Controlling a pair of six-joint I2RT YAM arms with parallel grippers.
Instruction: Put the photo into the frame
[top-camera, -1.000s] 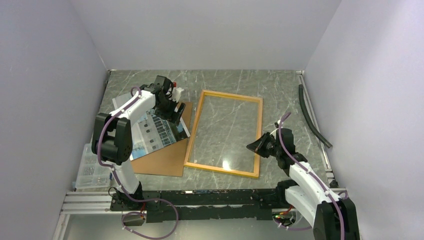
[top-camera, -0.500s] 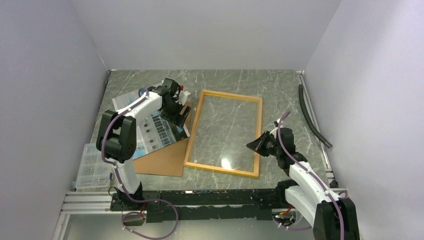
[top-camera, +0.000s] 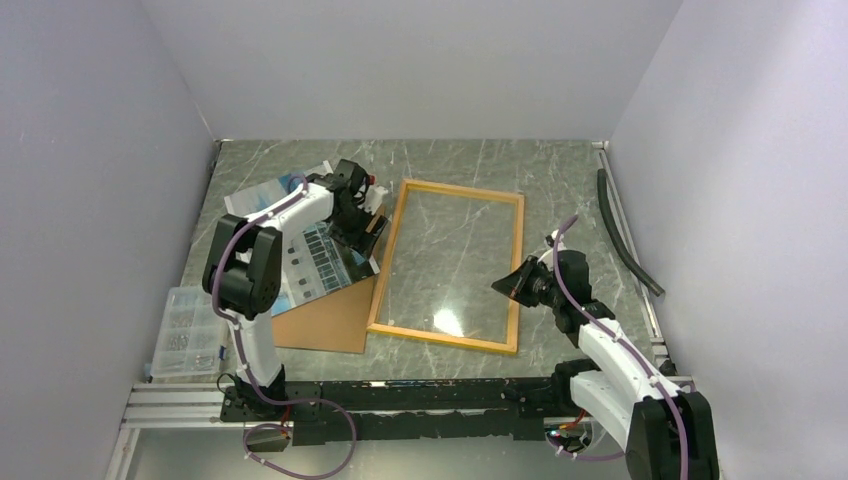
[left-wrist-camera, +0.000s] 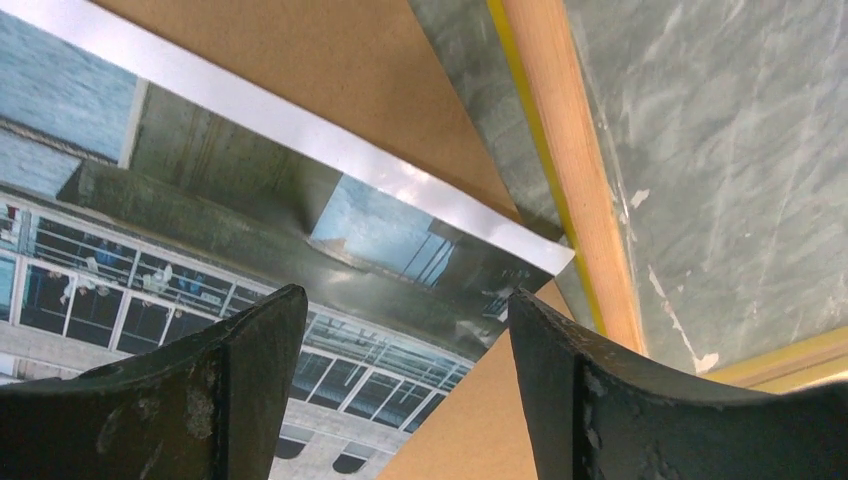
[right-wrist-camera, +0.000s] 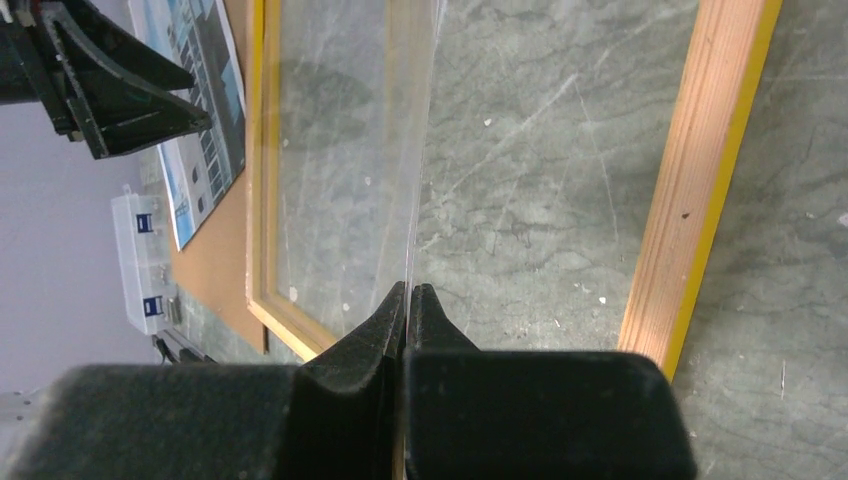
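Observation:
The photo (top-camera: 300, 265) of a white building lies on a brown backing board (top-camera: 330, 315) left of the frame (top-camera: 462, 188). My left gripper (top-camera: 368, 225) hovers open over the photo's corner (left-wrist-camera: 200, 250), close to the frame's left rail (left-wrist-camera: 580, 190). Nothing is between its fingers (left-wrist-camera: 405, 300). The frame lies flat with its wood-coloured back up. My right gripper (top-camera: 505, 288) is shut on the near-right edge of the clear pane (right-wrist-camera: 350, 150), holding that edge tilted up above the frame's right rail (right-wrist-camera: 700, 190). Its fingertips (right-wrist-camera: 409, 288) pinch the thin sheet.
A clear plastic parts box (top-camera: 185, 335) sits at the near left by the arm base. A black hose (top-camera: 620, 230) lies along the right wall. Grey marble table (top-camera: 560, 190) shows between the frame and the hose.
My left gripper has moved right along the photo toward the frame's left rail, and its jaws have narrowed a little. The right gripper keeps its pinch on the pane and has lifted slightly.

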